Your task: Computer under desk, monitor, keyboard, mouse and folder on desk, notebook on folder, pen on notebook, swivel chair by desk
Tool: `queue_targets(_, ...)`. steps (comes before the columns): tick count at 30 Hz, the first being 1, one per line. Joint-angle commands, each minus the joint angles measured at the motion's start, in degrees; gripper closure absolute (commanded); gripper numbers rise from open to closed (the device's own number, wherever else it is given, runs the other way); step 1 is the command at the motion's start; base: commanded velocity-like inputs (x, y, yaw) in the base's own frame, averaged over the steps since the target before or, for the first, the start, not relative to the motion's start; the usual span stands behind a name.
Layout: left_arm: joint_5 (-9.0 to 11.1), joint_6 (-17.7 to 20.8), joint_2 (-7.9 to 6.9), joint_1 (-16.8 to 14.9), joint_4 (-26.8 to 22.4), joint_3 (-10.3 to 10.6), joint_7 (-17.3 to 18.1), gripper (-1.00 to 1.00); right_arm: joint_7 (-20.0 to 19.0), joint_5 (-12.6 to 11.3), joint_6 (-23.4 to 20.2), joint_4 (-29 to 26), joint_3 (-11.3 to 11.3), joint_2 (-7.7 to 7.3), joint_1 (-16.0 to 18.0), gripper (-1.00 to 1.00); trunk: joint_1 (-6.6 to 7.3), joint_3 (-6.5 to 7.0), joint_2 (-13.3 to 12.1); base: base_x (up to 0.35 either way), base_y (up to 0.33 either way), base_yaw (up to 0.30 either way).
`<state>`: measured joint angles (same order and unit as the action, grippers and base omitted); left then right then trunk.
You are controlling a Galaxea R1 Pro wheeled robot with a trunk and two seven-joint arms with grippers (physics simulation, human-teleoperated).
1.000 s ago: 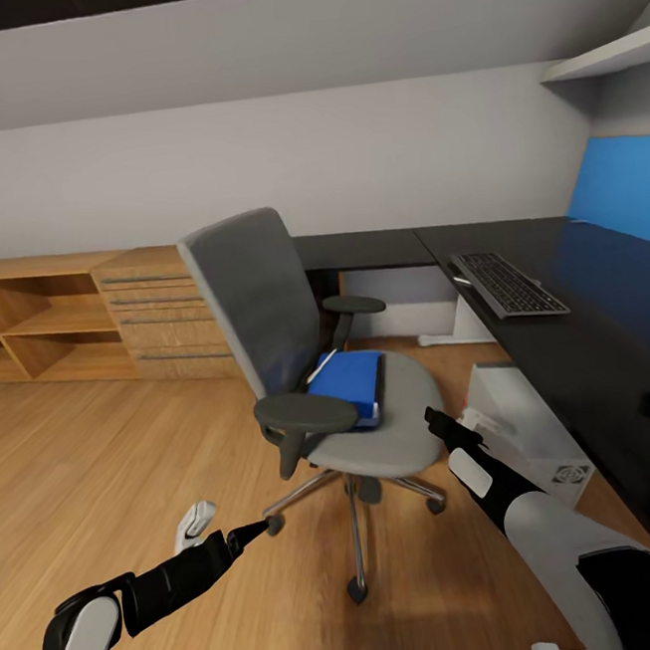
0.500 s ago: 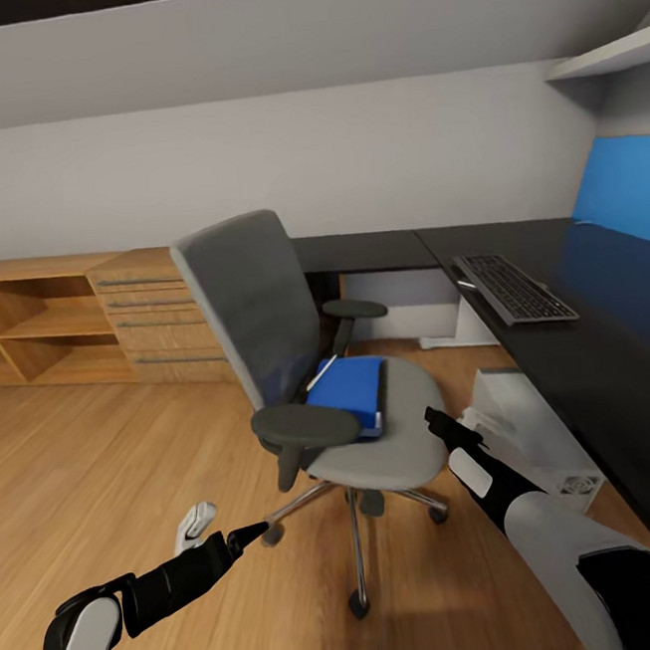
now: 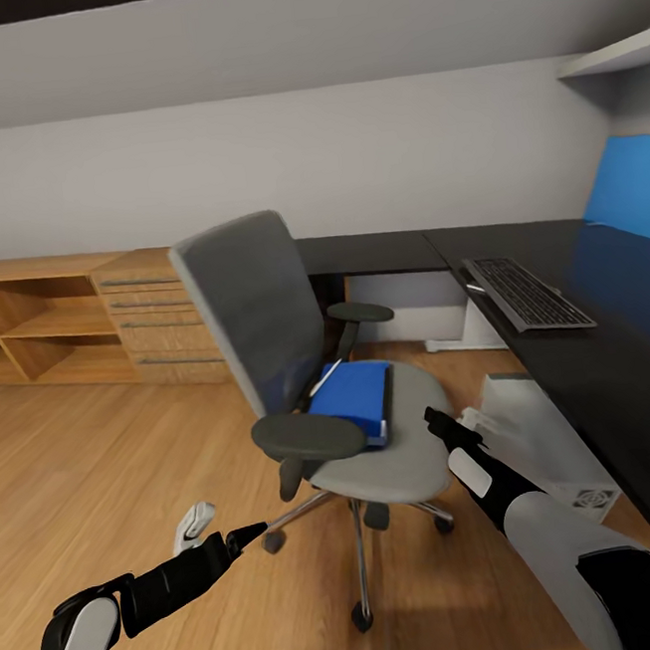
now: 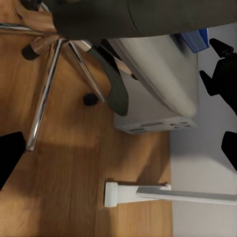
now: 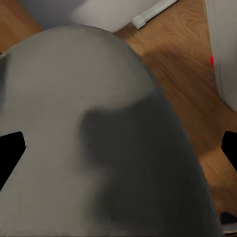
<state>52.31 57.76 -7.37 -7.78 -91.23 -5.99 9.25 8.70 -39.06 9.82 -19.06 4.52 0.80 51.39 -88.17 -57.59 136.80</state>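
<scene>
A: Black-topped desk (image 3: 569, 359) is running along the right side and into the far corner; one desk, one keyboard (image 3: 528, 292) lying flat on it. A white box, likely the computer (image 3: 542, 437), is sitting on the floor beneath.

B: One swivel chair (image 3: 319, 366) is standing out on the wooden floor (image 3: 100, 469), near the desk. Seat is carrying one folder (image 3: 353, 399), blue, with a thin pale pen (image 3: 324, 378) resting at its far corner. Notebook: cannot make it out.

A: Noting the key relation. Folder is lying ahead of and slightly left of the right end effector (image 3: 438, 423), which is hovering just off the seat's front edge. Folder's long axis is pointing away from the robot, toward the far armrest.

B: Left end effector (image 3: 249, 533) is hanging low near the chair base, well apart from the folder. Right arm is judged the nearer.

A: Right end effector: fingers appearing spread in its wrist view, holding nothing. Left one: fingers spread too.
</scene>
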Motion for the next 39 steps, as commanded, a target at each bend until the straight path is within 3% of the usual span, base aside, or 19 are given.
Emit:
queue_targets(1,-0.5,0.2,0.01,0.0,0.0,-0.1,0.6,-1.0,0.4,-0.5,0.3,0.0,0.5,-0.03,0.0,-1.0,0.01,-0.05,0.0,0.001,0.0,0.242)
queue_targets(23,-0.5,0.2,-0.01,0.0,0.0,-0.3,0.6,-1.0,0.3,-0.5,0.3,0.1,0.5,-0.08,0.0,-1.0,0.01,-0.05,0.0,0.0,0.0,0.23)
queue_targets(29,-0.5,0.2,-0.01,0.0,0.0,-0.3,0.6,-1.0,0.3,-0.4,0.3,0.1,0.4,-0.11,0.0,-1.0,0.01,-0.05,0.0,0.0,0.0,-0.009)
queue_targets(39,-0.5,0.2,-0.01,0.0,0.0,-0.3,0.6,-1.0,0.3,-0.4,0.3,0.1,0.4,-0.18,0.0,-1.0,0.01,-0.05,0.0,0.0,0.0,-0.242)
